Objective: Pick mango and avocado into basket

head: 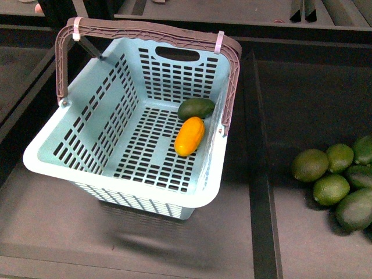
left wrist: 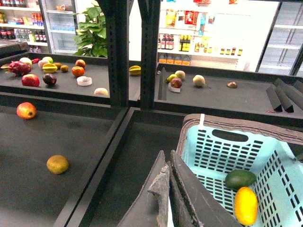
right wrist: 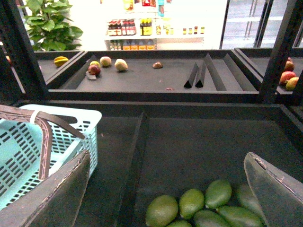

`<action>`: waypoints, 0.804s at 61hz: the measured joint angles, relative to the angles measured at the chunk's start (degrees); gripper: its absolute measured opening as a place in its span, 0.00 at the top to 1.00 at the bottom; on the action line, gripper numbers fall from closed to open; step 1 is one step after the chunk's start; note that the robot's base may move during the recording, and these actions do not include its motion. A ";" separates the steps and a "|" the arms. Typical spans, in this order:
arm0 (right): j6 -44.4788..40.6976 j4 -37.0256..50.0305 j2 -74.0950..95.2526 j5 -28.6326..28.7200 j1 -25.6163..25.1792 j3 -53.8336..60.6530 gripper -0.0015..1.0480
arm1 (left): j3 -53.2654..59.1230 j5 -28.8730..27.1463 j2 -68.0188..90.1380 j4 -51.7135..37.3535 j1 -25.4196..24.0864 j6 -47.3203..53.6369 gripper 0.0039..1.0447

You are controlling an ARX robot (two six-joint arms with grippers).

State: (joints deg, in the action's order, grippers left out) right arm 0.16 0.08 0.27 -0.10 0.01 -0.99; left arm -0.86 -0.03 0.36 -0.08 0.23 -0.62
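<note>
Dark shelf [head: 174, 244], basket [head: 70, 168] near divider [head: 258, 174]

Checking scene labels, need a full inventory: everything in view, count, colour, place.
basket: one, light turquoise, brown handle, on the dark shelf, centre-left in front view
mango: one, orange-yellow, on basket floor by its right wall
avocado: one, dark green, just behind the mango, touching it
green fruits: at least six, green, heaped on the shelf right of the basket
mixed fruit: scattered, various colours, on shelves left of the basket and behind
left gripper: one, dark, shut, empty, beside the basket
right gripper: one, dark, open, above the green fruits
</note>
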 joint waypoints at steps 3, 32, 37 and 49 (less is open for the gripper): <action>0.00 0.00 0.00 0.00 0.00 0.00 0.08 | 0.00 0.00 0.00 0.00 0.00 -0.02 0.98; 0.00 0.00 0.00 0.00 0.00 0.00 0.08 | 0.00 0.00 0.00 0.00 0.00 -0.02 0.27; 0.00 0.00 0.00 0.00 0.00 0.00 0.08 | 0.00 0.00 0.00 0.00 0.00 0.00 0.12; 0.00 0.00 0.00 0.00 0.00 0.00 0.08 | 0.00 0.00 0.00 0.00 0.00 0.07 0.08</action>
State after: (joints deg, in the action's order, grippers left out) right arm 0.16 0.08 0.27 -0.10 0.01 -0.99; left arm -0.86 -0.03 0.36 -0.08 0.23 -0.56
